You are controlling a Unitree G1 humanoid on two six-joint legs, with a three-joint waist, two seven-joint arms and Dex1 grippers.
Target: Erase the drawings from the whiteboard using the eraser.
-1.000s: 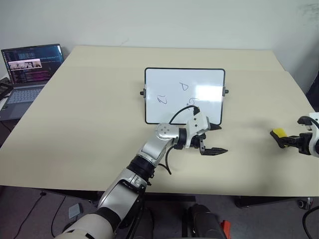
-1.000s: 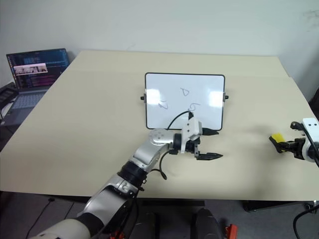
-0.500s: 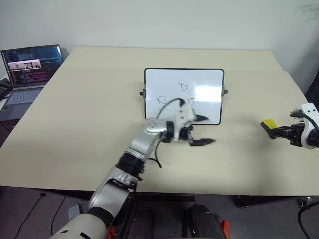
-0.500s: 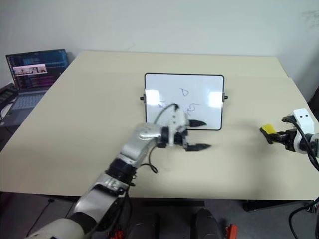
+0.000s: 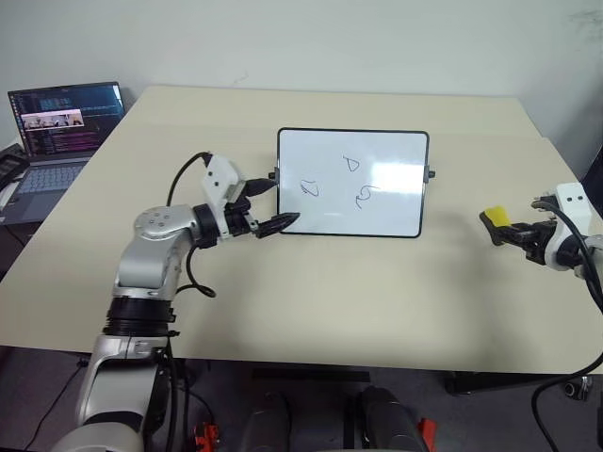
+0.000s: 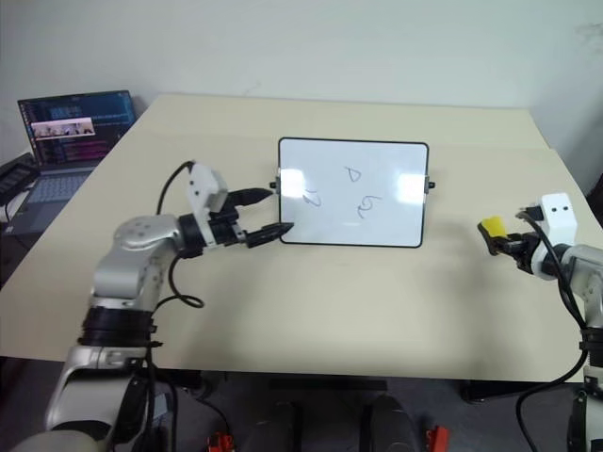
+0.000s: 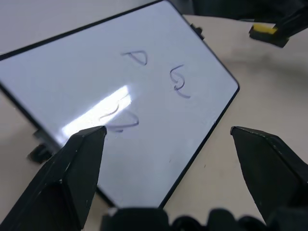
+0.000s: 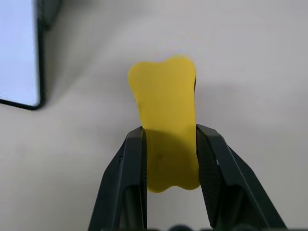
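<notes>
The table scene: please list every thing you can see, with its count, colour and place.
table: one, beige, under everything.
whiteboard: one, white with black frame, standing mid-table.
drawings: three, dark, on the whiteboard.
eraser: one, yellow, at the table's right side, in the right gripper.
laptop: one, grey, screen lit, beside the table's far left edge.
left gripper: one, black fingers open, at the whiteboard's left edge.
right gripper: one, black fingers shut on the eraser.

The counter (image 5: 396, 282) is bare right of the whiteboard (image 5: 352, 182). The left hand (image 5: 270, 206) sits by the whiteboard's left edge, blocking that side.
</notes>
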